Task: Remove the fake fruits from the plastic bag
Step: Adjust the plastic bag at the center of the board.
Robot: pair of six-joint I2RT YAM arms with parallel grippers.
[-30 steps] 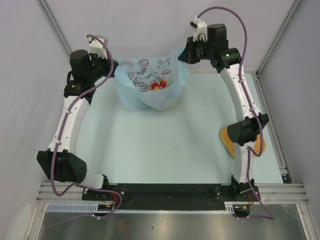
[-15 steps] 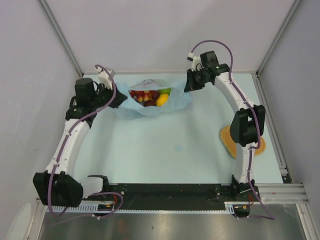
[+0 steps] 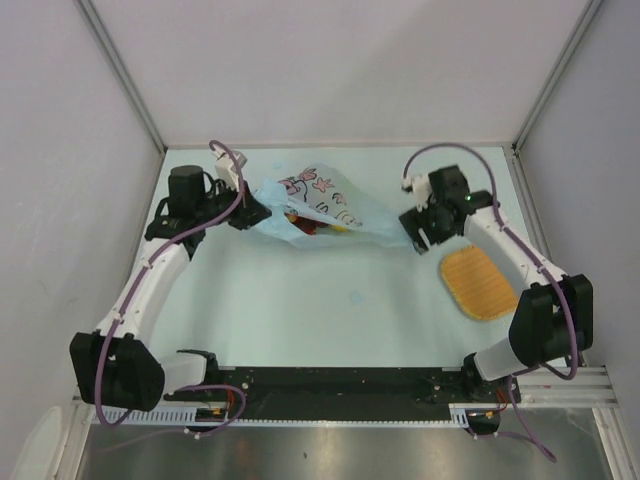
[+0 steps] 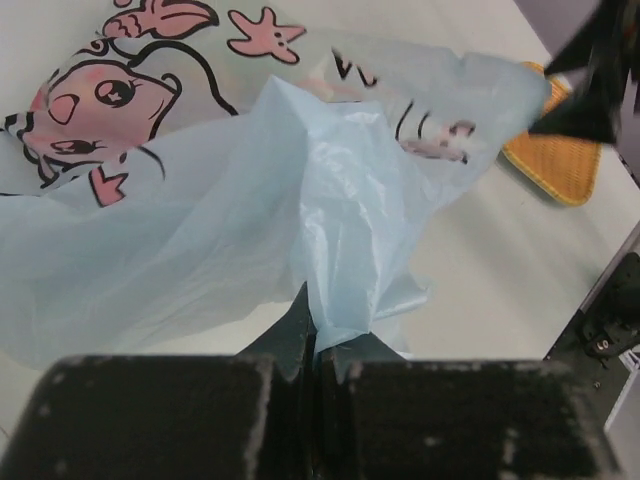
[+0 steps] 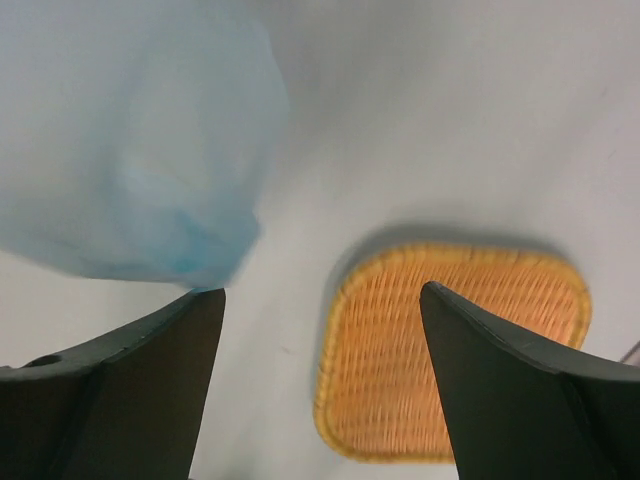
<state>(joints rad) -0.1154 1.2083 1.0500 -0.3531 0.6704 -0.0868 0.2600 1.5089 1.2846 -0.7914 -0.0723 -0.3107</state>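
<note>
Nearby, orange tray (image 3: 478, 283) lies right of plastic bag (image 3: 320, 205).

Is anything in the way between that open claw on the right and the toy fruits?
Yes, the plastic bag itself. The fake fruits lie inside, mostly under its printed film; the open right gripper is outside its right end. The left gripper pinches the other end.

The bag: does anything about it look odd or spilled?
The bag lies slumped on the table, pinched only by the left gripper. The right gripper is open beside it. The fruits show inside; none have spilled.
</note>
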